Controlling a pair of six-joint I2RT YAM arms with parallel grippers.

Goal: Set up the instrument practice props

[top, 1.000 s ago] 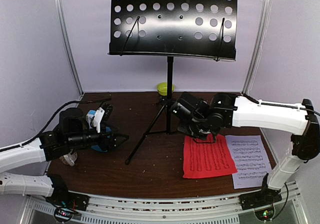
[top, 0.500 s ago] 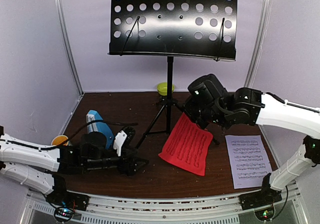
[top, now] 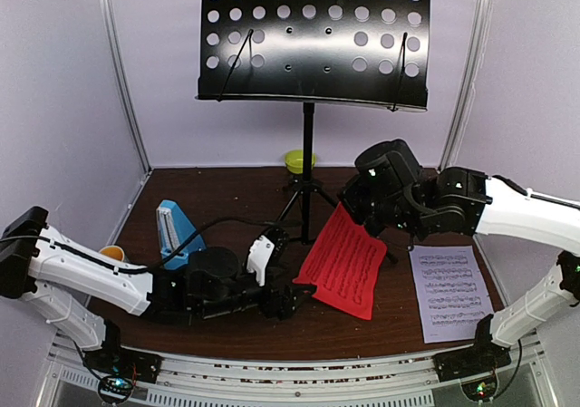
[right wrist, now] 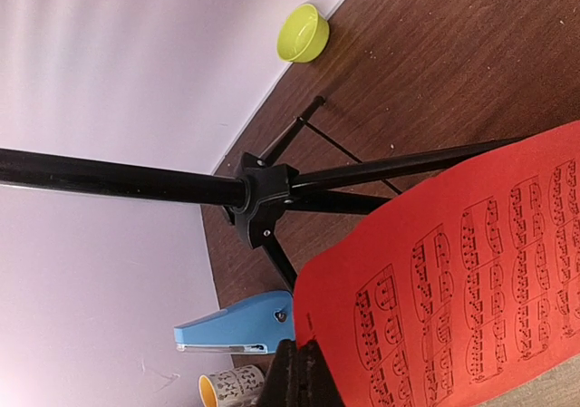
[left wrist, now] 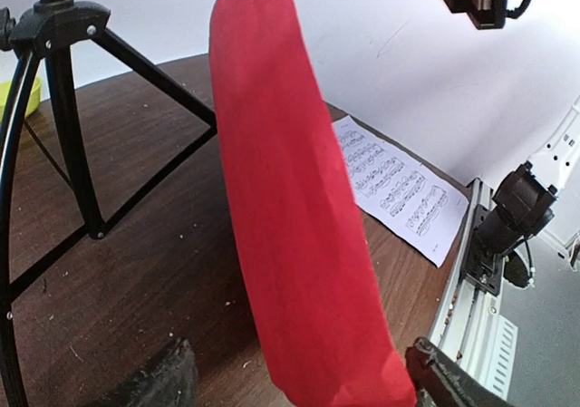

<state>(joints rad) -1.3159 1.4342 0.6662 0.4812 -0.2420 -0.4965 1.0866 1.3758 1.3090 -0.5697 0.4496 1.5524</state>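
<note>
Your right gripper (top: 348,206), right of centre in the top view, is clamped shut on the upper edge of the red music sheet (top: 343,262). The sheet hangs tilted, its lower corner down near the desk (top: 227,194) at centre frame. Your left gripper (top: 294,296) lies low at lower centre, jaws spread wide and holding nothing. In the left wrist view the sheet's bottom edge hangs between its fingers (left wrist: 159,380); you cannot tell whether it touches them. The white music sheet (top: 450,291) lies flat at lower right. The music stand (top: 313,40) stands at back centre, its tripod legs just behind the red sheet. The blue metronome (top: 174,230) stands upright at the left, a mug (top: 111,254) just left of it.
</note>
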